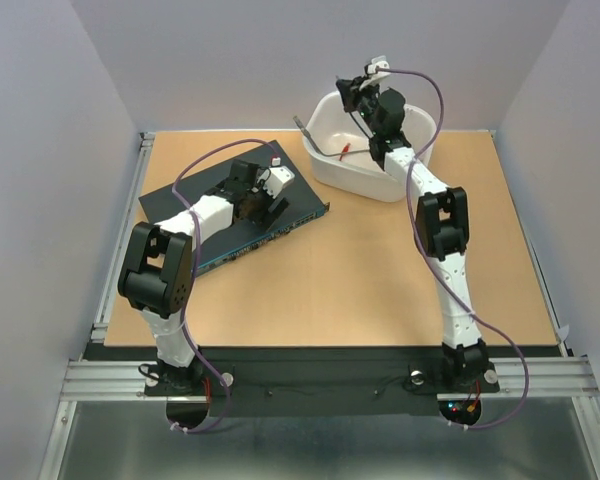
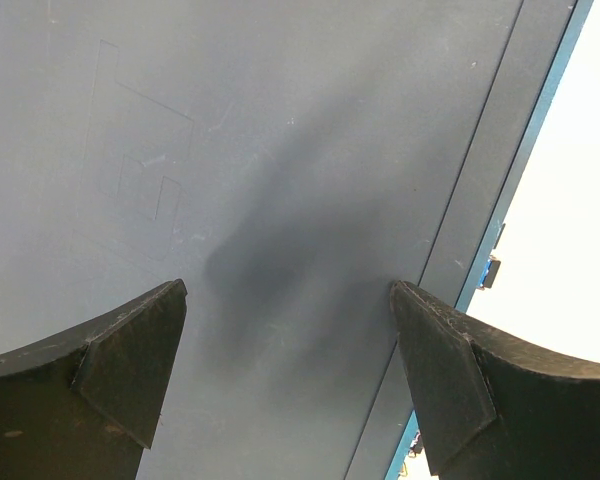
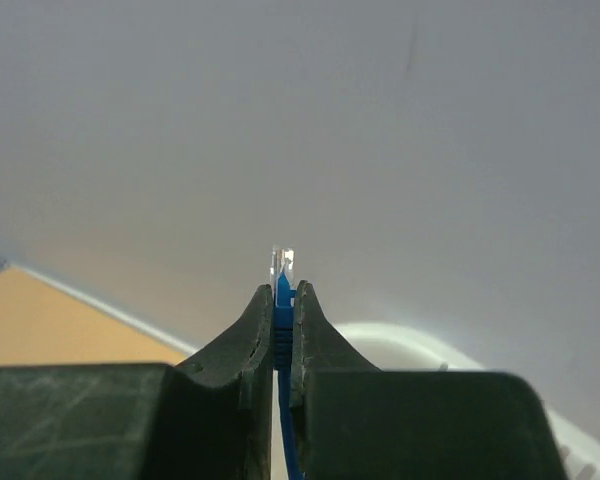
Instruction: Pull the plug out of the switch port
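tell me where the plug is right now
The plug is clamped in the right hand, raised above the white tub at the far right in the top view, well away from the switch on the left.

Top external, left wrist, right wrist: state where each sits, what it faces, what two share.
Top external: above and behind the bases, looking down on the table; both arms show.
Left wrist: over the switch, facing its top; open jaws show.
Right wrist: raised, facing the wall; jaws shut on the plug.
Shared: top external and left wrist both show the switch.
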